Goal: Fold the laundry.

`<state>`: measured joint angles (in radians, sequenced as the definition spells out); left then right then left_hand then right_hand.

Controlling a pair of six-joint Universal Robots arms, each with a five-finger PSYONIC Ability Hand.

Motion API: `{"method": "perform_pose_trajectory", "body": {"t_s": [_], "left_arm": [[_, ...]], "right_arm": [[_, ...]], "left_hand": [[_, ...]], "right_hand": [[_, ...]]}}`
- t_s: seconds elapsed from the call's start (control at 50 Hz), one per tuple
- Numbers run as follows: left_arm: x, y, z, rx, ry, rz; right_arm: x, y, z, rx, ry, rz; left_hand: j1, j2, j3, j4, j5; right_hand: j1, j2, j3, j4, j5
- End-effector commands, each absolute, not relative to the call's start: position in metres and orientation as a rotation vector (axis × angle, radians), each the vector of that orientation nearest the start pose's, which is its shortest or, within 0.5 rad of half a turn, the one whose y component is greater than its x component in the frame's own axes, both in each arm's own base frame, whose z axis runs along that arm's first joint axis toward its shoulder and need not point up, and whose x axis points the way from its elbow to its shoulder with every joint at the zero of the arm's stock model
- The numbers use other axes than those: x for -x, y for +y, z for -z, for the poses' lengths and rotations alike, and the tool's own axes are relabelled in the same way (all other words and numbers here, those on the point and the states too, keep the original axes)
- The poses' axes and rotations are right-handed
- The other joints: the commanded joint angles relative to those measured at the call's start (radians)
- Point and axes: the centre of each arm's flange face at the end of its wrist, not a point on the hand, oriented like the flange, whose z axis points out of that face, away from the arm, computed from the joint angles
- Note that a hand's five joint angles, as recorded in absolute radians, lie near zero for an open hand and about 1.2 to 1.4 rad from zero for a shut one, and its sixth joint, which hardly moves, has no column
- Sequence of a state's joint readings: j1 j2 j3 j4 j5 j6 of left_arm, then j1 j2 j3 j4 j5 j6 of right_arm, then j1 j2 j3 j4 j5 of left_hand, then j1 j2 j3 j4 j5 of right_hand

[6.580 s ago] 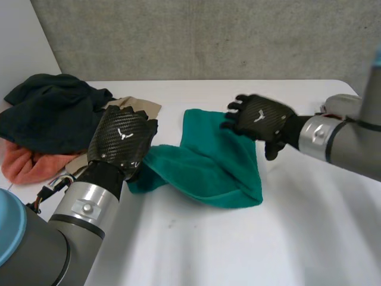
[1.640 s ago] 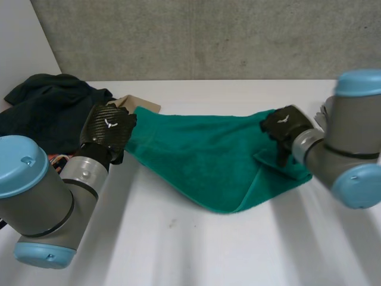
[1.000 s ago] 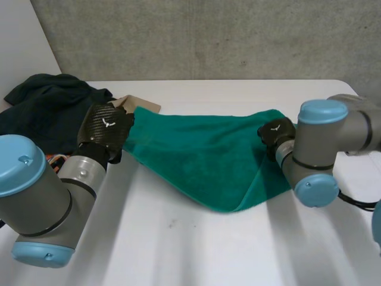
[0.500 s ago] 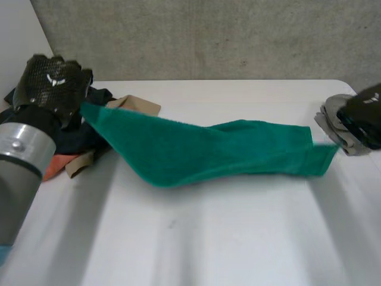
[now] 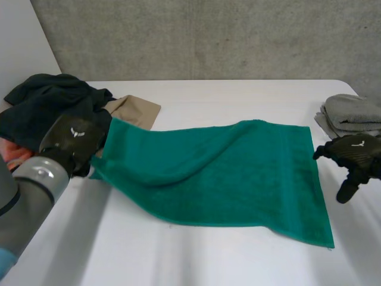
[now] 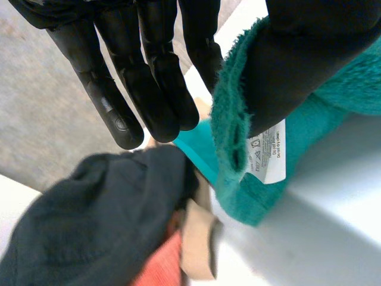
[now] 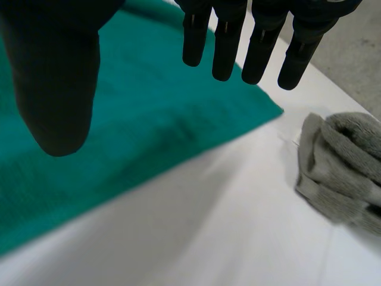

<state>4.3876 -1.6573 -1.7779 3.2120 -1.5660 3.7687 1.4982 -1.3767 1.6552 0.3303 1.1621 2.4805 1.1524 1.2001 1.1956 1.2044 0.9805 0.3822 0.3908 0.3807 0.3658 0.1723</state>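
From the head view, the green towel lies spread nearly flat on the white worktop, its long axis running side to side between the two arms. The left hand sits at the towel's left short edge. The right hand is just off the right short edge, near the far corner, and apart from the cloth. Each hand is therefore nearest its own end, and I judge that the next fold depends on both ends being held. A folded grey cloth rests beyond the right hand. A dark heap of clothes and a tan garment lie behind the left hand.

In the left wrist view, the towel's hem, with a white care label hanging from it, stands up between the thumb and the nearest of the straight fingers. It looks pinched there, so this hand is grasping the towel's left edge. The dark heap lies just past the fingertips, close enough that a sweep to that side could snag it.

In the right wrist view, the right hand is released, with its fingers straight, the thumb spread well away and nothing between them. It hovers beside the towel's right edge, with bare worktop and the grey cloth beyond its fingertips. It probably has to come down and take the near right corner before any fold can start.
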Motion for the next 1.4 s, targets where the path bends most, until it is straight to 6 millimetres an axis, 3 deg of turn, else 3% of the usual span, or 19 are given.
{"method": "perform_pose_trajectory", "body": {"t_s": [0.02,0.1,0.24,0.52,0.68,0.82,1.14,1.2,1.24,1.26,1.34,1.4], "left_arm": [[0.24,-0.268,-0.235,-1.063,2.009,1.913],[0.25,-0.283,-0.236,-1.066,1.993,1.937],[0.258,-0.3,-0.23,-1.059,2.003,1.94],[0.266,-0.315,-0.226,-1.056,1.994,1.954],[0.267,-0.317,-0.225,-1.058,1.993,1.953],[0.266,-0.316,-0.224,-1.06,1.997,1.948],[0.263,-0.31,-0.217,-1.069,2.028,1.912],[0.263,-0.309,-0.217,-1.073,2.031,1.906],[0.262,-0.307,-0.215,-1.075,2.039,1.895],[0.261,-0.306,-0.214,-1.078,2.043,1.89],[0.256,-0.295,-0.215,-1.079,2.072,1.845],[0.247,-0.277,-0.219,-1.085,2.107,1.779]], "right_arm": [[-0.166,-0.241,-0.191,1.054,2.469,1.5],[-0.182,-0.217,-0.172,1.045,2.44,1.437],[-0.185,-0.201,-0.151,0.93,2.466,1.412],[-0.201,-0.2,-0.125,1.021,2.375,1.515],[-0.205,-0.21,-0.11,1.094,2.377,1.592],[-0.206,-0.219,-0.114,1.121,2.348,1.674],[-0.207,-0.251,-0.127,1.102,2.326,1.801],[-0.208,-0.255,-0.131,1.111,2.309,1.83],[-0.209,-0.257,-0.135,1.132,2.302,1.841],[-0.209,-0.259,-0.136,1.141,2.299,1.85],[-0.207,-0.258,-0.147,1.248,2.292,1.878],[-0.2,-0.252,-0.176,1.374,2.288,1.934]], "left_hand": [[0.244,0.196,0.201,0.192,0.241],[0.244,0.196,0.201,0.192,0.241],[0.244,0.196,0.201,0.192,0.241],[0.244,0.196,0.201,0.192,0.241],[0.244,0.196,0.201,0.192,0.241],[0.244,0.196,0.201,0.192,0.241],[0.244,0.196,0.201,0.192,0.241],[0.244,0.196,0.201,0.192,0.241],[0.244,0.196,0.201,0.192,0.241],[0.244,0.196,0.201,0.192,0.241],[0.244,0.196,0.201,0.192,0.241],[0.244,0.196,0.201,0.192,0.241]], "right_hand": [[-0.021,-0.03,-0.02,-0.005,0.014],[-0.01,-0.018,-0.008,0.007,0.026],[0.058,0.049,0.059,0.074,0.093],[0.187,0.179,0.189,0.203,0.222],[0.31,0.302,0.312,0.326,0.345],[0.481,0.472,0.482,0.497,0.516],[0.536,0.528,0.538,0.553,0.572],[0.656,0.648,0.658,0.673,0.692],[1.013,1.004,1.014,1.029,1.048],[1.014,1.005,1.016,1.03,1.049],[1.014,1.005,1.016,1.03,1.049],[1.014,1.005,1.016,1.03,1.049]]}}
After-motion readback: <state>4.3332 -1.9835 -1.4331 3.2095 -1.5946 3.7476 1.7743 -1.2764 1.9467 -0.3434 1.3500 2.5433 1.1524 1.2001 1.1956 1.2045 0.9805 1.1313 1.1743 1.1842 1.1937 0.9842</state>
